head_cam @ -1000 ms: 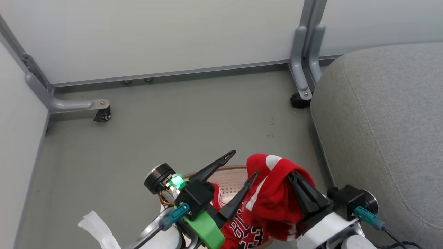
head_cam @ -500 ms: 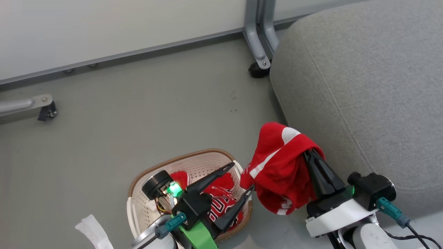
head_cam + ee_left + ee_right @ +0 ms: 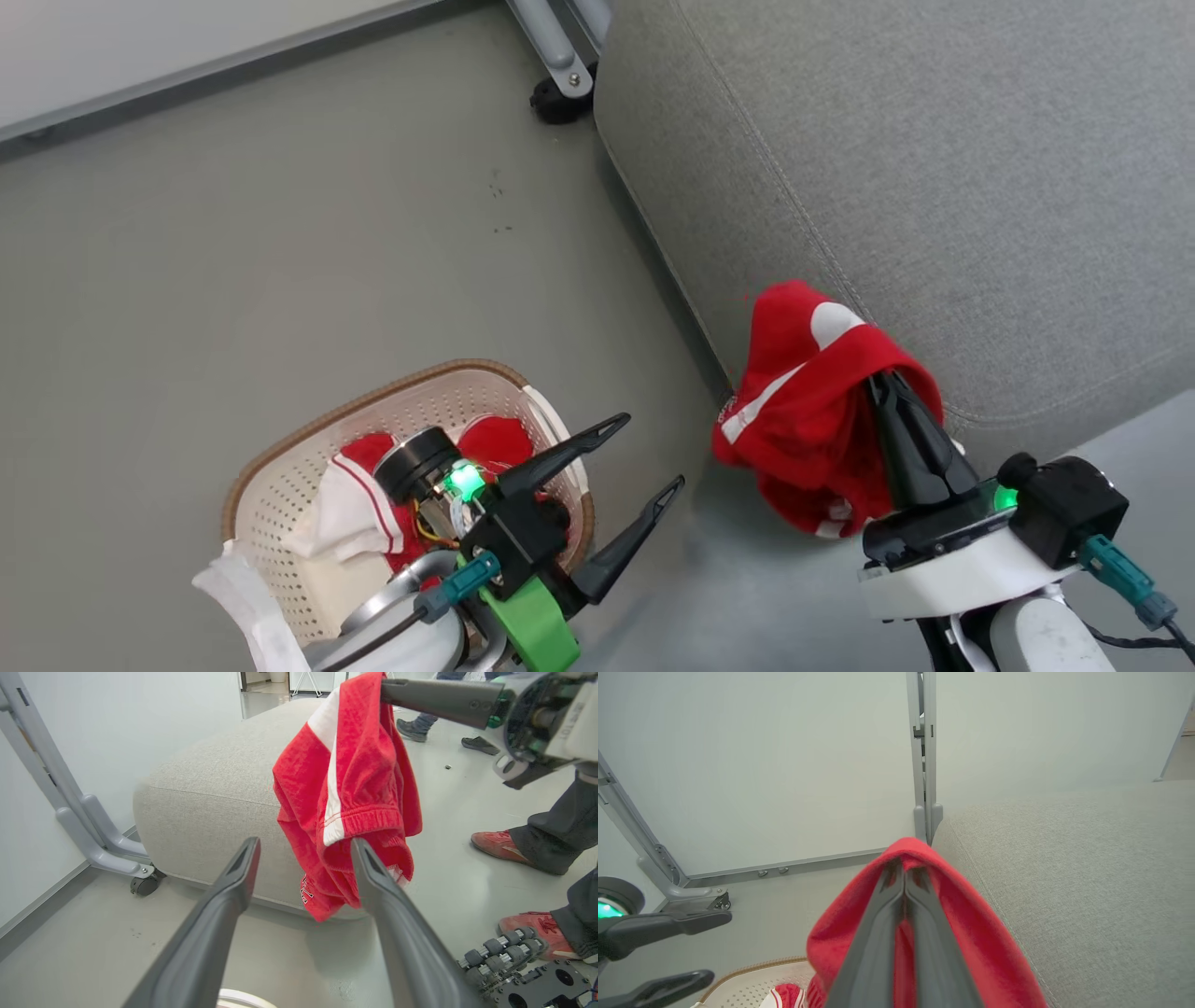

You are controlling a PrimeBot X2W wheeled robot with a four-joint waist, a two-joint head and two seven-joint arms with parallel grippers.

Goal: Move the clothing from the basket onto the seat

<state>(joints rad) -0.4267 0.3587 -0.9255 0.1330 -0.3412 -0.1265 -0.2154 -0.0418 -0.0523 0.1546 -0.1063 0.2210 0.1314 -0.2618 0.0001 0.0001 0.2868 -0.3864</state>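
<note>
Hanging from the right pincer (image 3: 882,381), whose fingers were pressed together on its fabric, a red garment (image 3: 803,411) with white stripes drooped in front of the side of the grey seat (image 3: 934,168), clear of the floor (image 3: 280,233) and not yet on top. The left pincer (image 3: 652,451) stood wide open and empty over the rim of the basket (image 3: 373,392), which sat on the floor near the seat with more red-and-white clothing (image 3: 359,504) inside.
</note>
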